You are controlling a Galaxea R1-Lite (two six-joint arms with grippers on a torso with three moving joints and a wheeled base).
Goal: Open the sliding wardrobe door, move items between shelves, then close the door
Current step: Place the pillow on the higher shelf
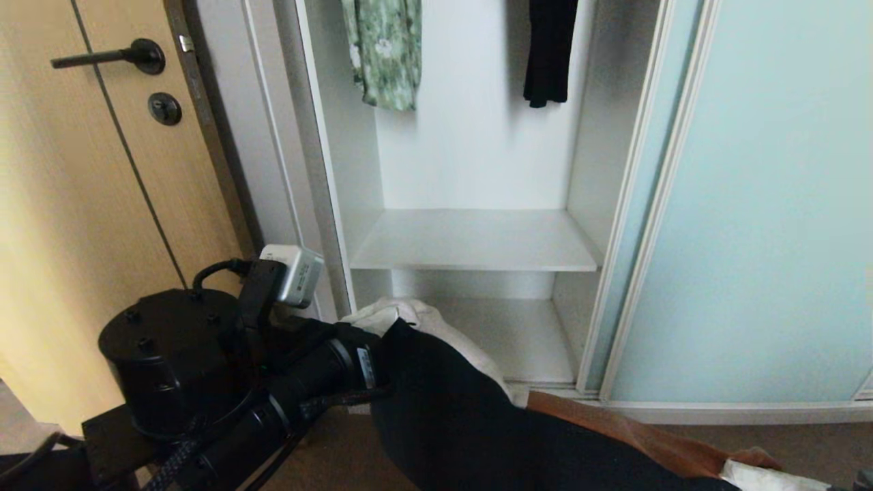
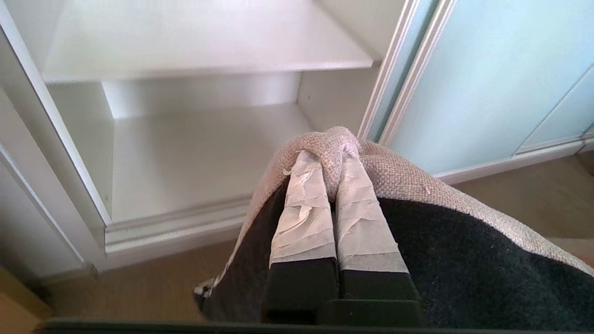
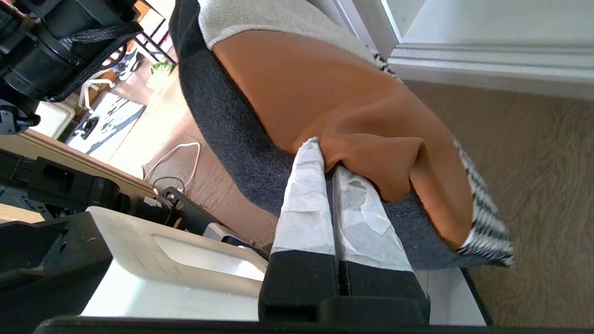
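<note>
The item, a patchwork cushion cover, mostly black with white and rust-orange patches, hangs between my two grippers in front of the open wardrobe, low over the floor. My left gripper is shut on the cover's white knit edge. My right gripper is shut on a fold of the orange cloth at the other end. The sliding wardrobe door stands slid to the right. Two bare white shelves show inside, an upper one and a lower one just behind the cover.
A green floral garment and a slim black garment hang above the upper shelf. A tan wooden door with a black handle stands to the left. The floor lies beneath the cover.
</note>
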